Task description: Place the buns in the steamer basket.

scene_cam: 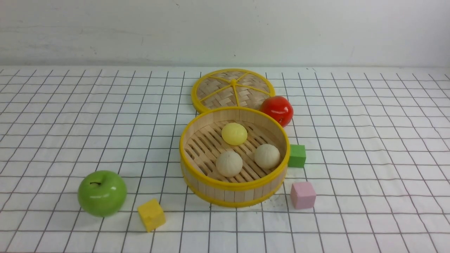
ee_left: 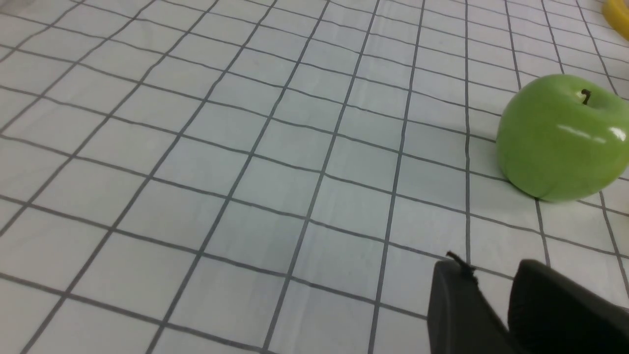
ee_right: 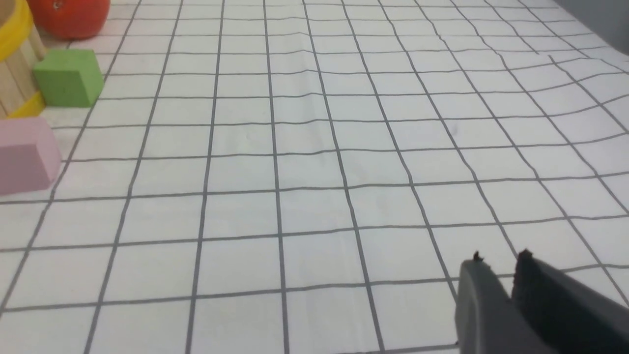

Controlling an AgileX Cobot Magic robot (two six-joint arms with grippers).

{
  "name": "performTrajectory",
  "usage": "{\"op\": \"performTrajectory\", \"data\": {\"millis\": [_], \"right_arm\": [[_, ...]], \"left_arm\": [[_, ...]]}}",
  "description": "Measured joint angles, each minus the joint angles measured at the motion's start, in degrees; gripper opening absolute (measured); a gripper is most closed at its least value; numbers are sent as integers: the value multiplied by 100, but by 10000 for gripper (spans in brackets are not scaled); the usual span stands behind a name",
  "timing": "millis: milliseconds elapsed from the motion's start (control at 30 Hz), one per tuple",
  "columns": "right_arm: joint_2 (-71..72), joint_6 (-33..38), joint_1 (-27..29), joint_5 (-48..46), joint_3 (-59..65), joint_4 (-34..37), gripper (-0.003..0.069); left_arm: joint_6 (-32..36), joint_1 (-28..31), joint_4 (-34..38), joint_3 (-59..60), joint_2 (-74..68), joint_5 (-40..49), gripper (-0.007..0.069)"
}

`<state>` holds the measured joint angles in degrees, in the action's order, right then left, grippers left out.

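The steamer basket (scene_cam: 233, 185) stands mid-table, round, of light wood with yellow rims. All three buns lie on its slatted floor: a pale yellow bun (scene_cam: 234, 133) at the back and two beige buns (scene_cam: 229, 163) (scene_cam: 267, 156) in front. Neither arm shows in the front view. My left gripper (ee_left: 491, 268) hovers over bare cloth near the green apple (ee_left: 562, 137), its dark fingers a little apart with nothing between them. My right gripper (ee_right: 500, 259) is over bare cloth well away from the basket's wall (ee_right: 12, 64), with a narrow empty gap between its fingers.
The flat woven lid (scene_cam: 232, 89) lies behind the basket, with a red apple (scene_cam: 277, 110) beside it. A green cube (scene_cam: 297, 155) and a pink cube (scene_cam: 302, 195) sit right of the basket. A green apple (scene_cam: 102, 193) and a yellow cube (scene_cam: 151, 214) sit at front left.
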<state>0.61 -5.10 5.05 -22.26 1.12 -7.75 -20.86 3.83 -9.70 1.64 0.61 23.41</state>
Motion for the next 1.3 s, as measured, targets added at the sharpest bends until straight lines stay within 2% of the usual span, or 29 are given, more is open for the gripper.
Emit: {"op": "performTrajectory", "data": {"millis": [1300], "right_arm": [[0,18,0,-6,0,18,155]], "left_arm": [[0,0,0,0,0,0,171]]}}
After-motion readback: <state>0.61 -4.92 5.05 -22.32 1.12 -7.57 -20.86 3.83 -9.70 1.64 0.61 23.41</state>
